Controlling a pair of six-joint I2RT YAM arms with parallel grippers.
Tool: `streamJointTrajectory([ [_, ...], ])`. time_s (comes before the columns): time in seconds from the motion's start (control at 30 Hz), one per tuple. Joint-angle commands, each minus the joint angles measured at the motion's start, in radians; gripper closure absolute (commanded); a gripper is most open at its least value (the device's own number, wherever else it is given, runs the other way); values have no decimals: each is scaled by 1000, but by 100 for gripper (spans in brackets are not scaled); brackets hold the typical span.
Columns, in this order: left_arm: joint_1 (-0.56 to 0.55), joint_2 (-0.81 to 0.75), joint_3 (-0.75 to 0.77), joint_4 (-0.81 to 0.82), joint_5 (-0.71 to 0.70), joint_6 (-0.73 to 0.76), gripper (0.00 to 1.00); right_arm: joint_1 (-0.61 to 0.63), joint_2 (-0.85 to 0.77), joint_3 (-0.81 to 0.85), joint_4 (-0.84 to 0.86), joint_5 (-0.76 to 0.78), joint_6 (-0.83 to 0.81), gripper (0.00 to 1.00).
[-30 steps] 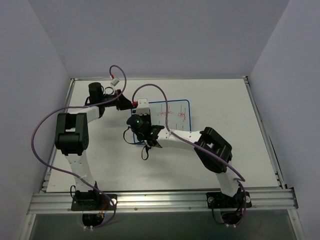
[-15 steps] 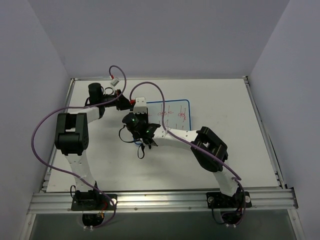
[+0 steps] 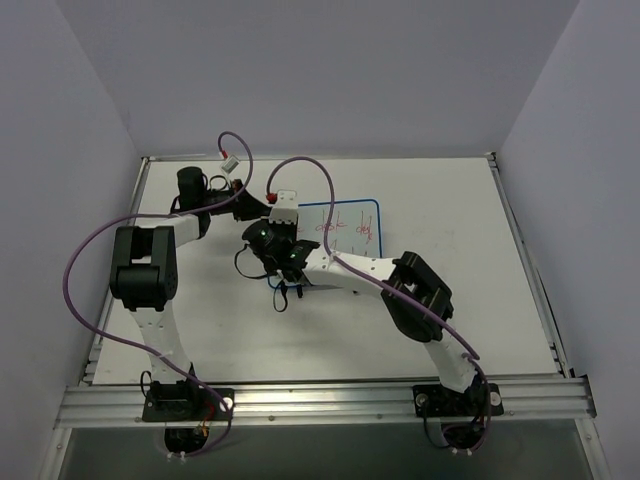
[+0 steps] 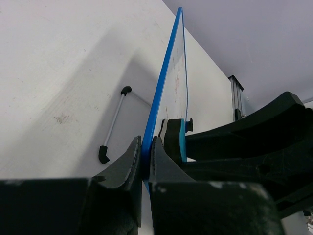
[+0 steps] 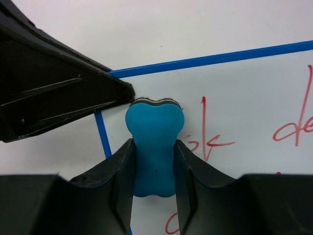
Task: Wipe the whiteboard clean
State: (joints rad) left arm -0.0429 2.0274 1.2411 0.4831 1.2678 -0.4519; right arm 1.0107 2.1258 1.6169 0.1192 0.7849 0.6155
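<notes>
Whiteboard on tabletop, 12 o'clock of arm bases; standing up at a tilt, as edge-on left wrist view shows; left fingers pinched tight on blue frame at board's 9 o'clock edge, likely to pin board against wiping push; right fingers clamped round waist of blue eraser, its felt end at board's 10 o'clock corner; red writing sits 3 o'clock of eraser, not yet wiped; most of job seemingly ahead.
</notes>
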Motion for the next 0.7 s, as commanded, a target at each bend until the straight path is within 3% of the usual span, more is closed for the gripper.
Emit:
streamJointTrajectory([
  [0.0, -20, -10, -19, 34, -15, 102, 98, -103, -27, -75, -90, 60, 50, 100],
  [0.33, -22, -10, -23, 54, -15, 96, 98, -162, -98, -175, -138, 54, 64, 100],
  [0.67, -22, -10, -23, 72, -7, 85, 98, -107, -41, -22, -73, -32, 35, 100],
])
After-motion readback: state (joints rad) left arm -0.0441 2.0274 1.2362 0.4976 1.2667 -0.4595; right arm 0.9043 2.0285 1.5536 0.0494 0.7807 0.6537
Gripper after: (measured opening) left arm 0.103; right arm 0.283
